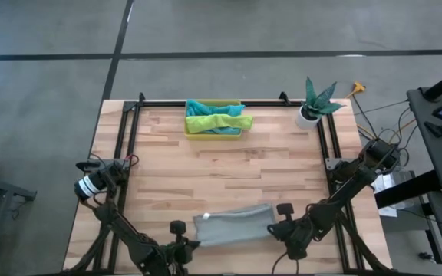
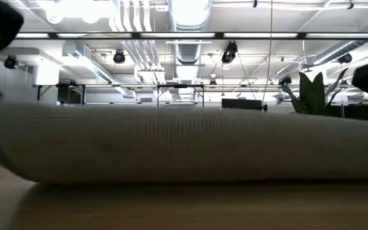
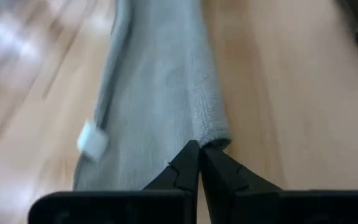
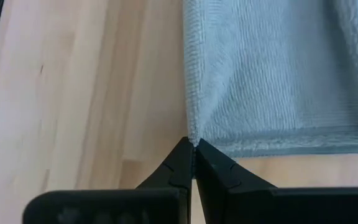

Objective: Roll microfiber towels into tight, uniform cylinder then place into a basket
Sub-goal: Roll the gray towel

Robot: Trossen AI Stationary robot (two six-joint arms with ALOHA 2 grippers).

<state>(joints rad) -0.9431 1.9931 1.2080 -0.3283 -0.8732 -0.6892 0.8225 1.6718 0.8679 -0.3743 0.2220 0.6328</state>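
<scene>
One grey towel (image 1: 234,225) is lying at the table's near edge; the left gripper (image 3: 199,163) and right gripper (image 4: 193,155) are pinching its opposite ends. Two or three towels are filling the yellow basket (image 1: 212,135), their count unclear.

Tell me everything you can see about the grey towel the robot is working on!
The grey towel is soft, fuzzy cloth, folded or partly rolled into a long, flattish band. It lies on the wooden table near the front edge, between both arms. A small white tag sticks out along one side. The left gripper is shut, pinching one end's edge; the right gripper is shut at a corner of the other end. The towel isn't in the basket across the table.
</scene>
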